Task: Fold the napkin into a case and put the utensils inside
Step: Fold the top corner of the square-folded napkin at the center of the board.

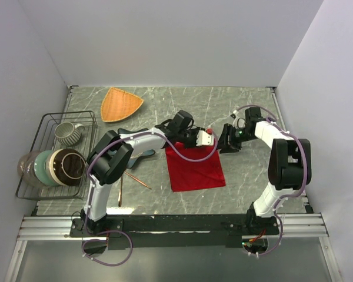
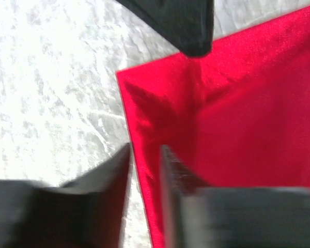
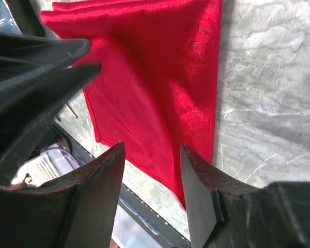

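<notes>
White walls [image 1: 165, 41] surround marbled table [image 1: 247, 182] bearing napkin [image 1: 195, 169].

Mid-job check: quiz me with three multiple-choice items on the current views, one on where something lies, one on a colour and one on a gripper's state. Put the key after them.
1. Where do the utensils lie?
A) on the napkin
B) on the triangular plate
C) on the table, left of the napkin

2. What colour is the triangular plate?
A) orange
B) blue
C) white

3. How does the right gripper stand?
A) shut on a utensil
B) open over the napkin
C) shut on the plate

Key:
1. C, because the top view shows the thin copper pieces on bare marble off the cloth's left edge.
2. A, because the plate at the far left of the table is plainly orange.
3. B, because the right wrist view shows its fingers apart with red cloth below the gap.
</notes>
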`<action>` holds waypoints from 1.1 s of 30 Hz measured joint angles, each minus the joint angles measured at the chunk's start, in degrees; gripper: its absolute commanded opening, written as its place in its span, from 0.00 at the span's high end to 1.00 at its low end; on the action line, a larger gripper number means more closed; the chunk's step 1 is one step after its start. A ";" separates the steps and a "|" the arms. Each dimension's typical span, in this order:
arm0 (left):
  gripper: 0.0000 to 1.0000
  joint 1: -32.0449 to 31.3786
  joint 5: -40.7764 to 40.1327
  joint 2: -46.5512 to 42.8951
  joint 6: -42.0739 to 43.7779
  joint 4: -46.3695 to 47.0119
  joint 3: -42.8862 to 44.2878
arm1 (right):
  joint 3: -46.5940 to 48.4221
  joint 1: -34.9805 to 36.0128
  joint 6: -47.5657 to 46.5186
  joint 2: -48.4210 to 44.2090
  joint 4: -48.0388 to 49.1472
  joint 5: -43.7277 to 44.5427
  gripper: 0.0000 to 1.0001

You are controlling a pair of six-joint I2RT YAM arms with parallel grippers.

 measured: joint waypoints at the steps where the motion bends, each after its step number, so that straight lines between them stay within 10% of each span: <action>1: 0.40 0.04 0.09 -0.04 -0.37 0.24 0.11 | 0.20 0.00 -0.02 0.31 0.00 -0.07 0.49; 19: 0.35 11.89 3.61 -31.98 -27.19 -7.41 -13.57 | 10.03 9.11 -0.37 8.37 5.27 2.69 0.60; 33: 0.35 11.67 2.89 -34.88 -35.80 -8.81 -18.73 | 11.28 11.98 -2.01 13.07 5.44 6.64 0.59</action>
